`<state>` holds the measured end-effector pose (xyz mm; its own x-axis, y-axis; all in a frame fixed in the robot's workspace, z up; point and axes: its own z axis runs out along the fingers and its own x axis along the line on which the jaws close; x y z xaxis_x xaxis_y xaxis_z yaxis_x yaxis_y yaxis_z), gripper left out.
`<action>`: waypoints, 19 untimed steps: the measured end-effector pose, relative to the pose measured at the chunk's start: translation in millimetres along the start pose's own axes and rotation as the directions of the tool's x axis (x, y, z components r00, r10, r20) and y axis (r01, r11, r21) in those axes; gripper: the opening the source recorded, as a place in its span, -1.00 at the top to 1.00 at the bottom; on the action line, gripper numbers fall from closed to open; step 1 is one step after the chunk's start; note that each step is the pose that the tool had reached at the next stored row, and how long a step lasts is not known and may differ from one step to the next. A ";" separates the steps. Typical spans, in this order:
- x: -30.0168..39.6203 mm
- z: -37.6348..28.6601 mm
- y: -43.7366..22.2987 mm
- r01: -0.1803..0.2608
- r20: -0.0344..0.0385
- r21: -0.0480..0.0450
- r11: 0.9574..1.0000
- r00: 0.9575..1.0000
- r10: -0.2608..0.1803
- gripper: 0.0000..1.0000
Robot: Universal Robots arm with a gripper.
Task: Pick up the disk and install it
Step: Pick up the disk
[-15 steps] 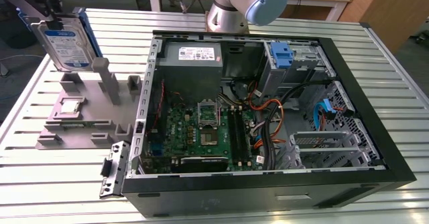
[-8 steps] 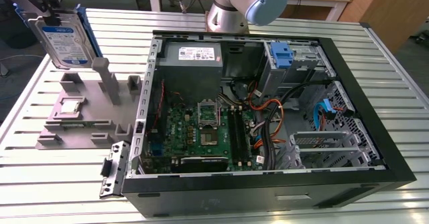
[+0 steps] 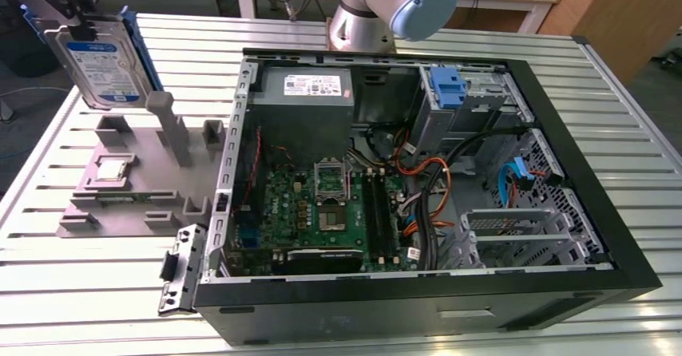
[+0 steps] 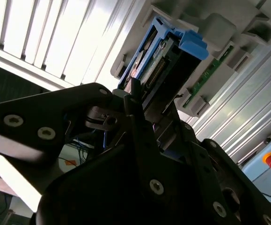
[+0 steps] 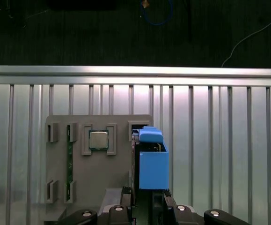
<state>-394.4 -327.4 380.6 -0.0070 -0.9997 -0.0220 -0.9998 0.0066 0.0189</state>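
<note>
The disk [image 3: 102, 67], a silver drive with a blue-and-white label in a blue bracket, hangs upright above the grey fixture [image 3: 139, 206] at the exterior view's left. My gripper [image 3: 77, 17] is shut on its upper end. In the first wrist view the disk's blue bracket [image 5: 152, 164] sticks out from the gripper [image 5: 147, 206] over the fixture's edge [image 5: 102, 174]. The second wrist view shows the disk's connector edge [image 4: 156, 70] between the dark fingers [image 4: 134, 105].
An open computer case [image 3: 628, 280] lies to the exterior view's right, with motherboard [image 3: 325, 212], a grey power supply [image 3: 309, 92], a blue-tabbed bay [image 3: 453, 89] and a metal cage [image 3: 522, 232]. A small processor chip [image 3: 112, 170] sits in the fixture on the slatted metal table [image 3: 96, 292].
</note>
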 end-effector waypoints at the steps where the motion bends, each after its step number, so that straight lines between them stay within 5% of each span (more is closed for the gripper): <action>1: 0.0 -0.7 0.0 0.000 0.000 0.000 1.000 1.000 0.000 0.30; 19: -0.4 -19.2 0.3 0.000 0.000 0.000 1.000 1.000 0.000 0.30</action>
<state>-394.4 -327.4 399.8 -0.0071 -0.9997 -0.0220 -0.9998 0.0066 0.0188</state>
